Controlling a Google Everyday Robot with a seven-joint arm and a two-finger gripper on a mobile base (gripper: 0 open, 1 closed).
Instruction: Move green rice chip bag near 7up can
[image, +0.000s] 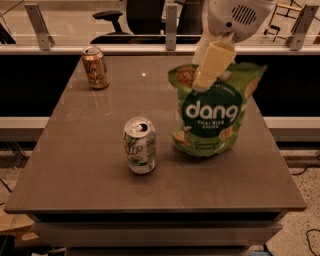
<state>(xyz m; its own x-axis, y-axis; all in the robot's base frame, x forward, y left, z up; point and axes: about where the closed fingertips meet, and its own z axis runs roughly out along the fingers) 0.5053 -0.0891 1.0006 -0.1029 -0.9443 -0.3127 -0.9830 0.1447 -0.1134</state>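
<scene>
The robot's cream-coloured gripper (204, 81) reaches down from the far edge and is opening around the creased top rim of the large green rice chip bag (210, 117), a stand-up pouch with white "dang" lettering. 1 finger lies across the front of the rim, the other is hidden behind it. The bag leans slightly, right of centre on the dark grey-brown tabletop (75, 165). The small white and green 7up can (140, 145) stands upright just beside it on the left, apart from it, closer to the near edge. 1 orange-brown can (95, 67) stands by the far left corner.
</scene>
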